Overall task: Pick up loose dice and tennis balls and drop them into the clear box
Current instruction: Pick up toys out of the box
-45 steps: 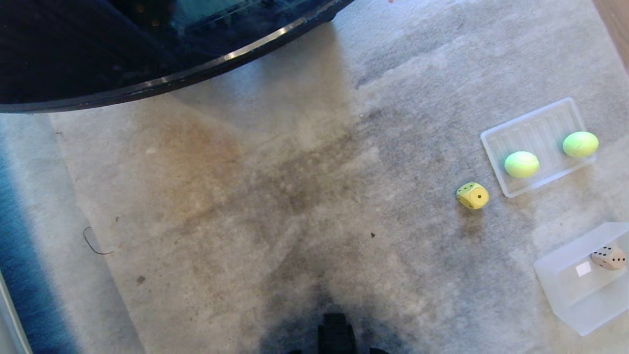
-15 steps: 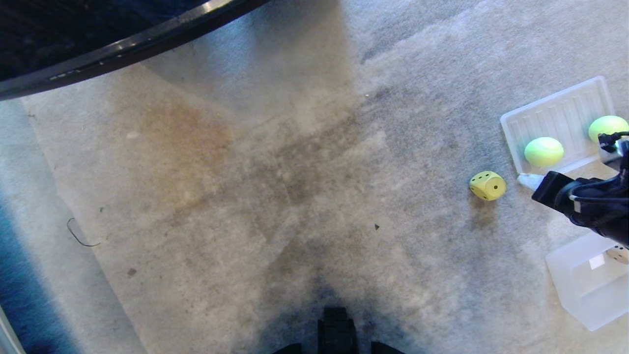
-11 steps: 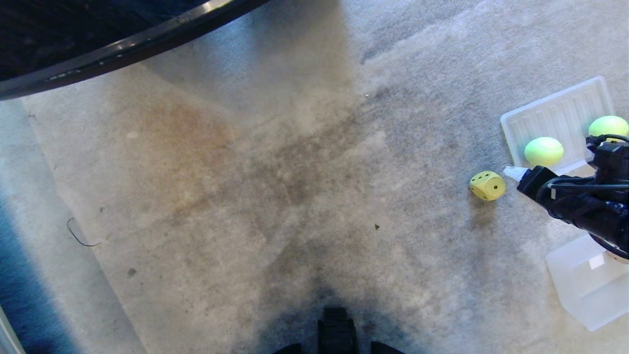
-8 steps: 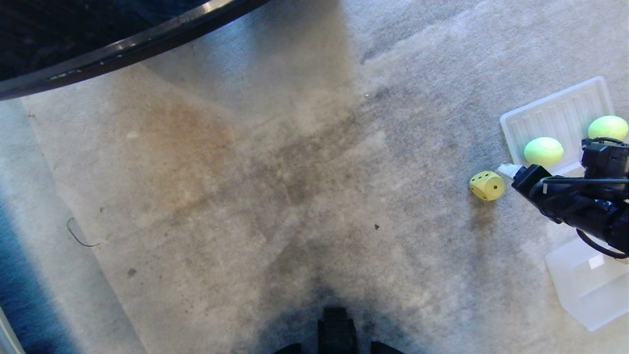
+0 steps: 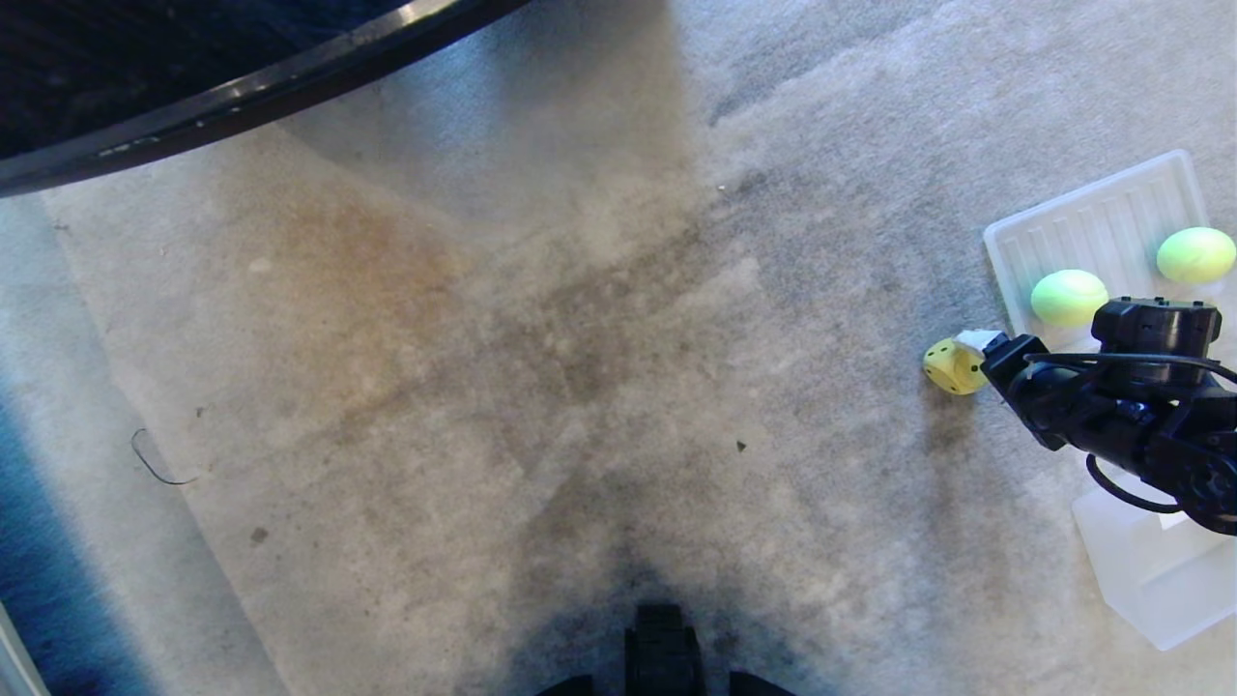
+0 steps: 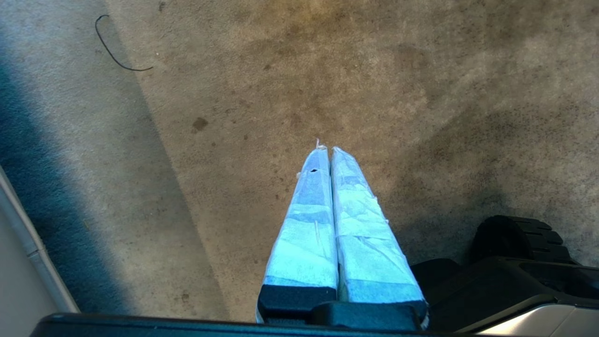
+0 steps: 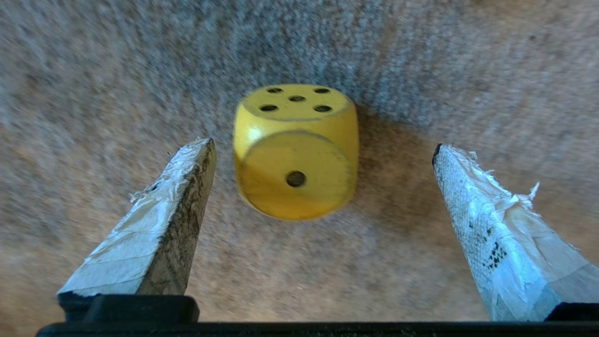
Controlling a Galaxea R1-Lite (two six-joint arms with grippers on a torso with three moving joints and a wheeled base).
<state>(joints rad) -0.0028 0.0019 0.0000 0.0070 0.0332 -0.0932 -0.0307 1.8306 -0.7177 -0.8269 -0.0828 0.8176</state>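
A yellow die lies on the carpet at the right. My right gripper is open just beside it, with the fingertips standing wide on either side of the die and touching nothing. Two tennis balls rest on a flat ridged clear tray behind the arm. The clear box stands at the lower right, partly covered by the right arm; its contents are hidden. My left gripper is shut and empty, parked over bare carpet.
The dark round edge of a table crosses the upper left. A thin dark wire lies on the carpet at the left. The robot's base shows at the bottom centre. Open carpet fills the middle.
Between three seconds and one second ago the whole view shifted. Since then my right arm has come in from the right edge and its open gripper has reached the yellow die.
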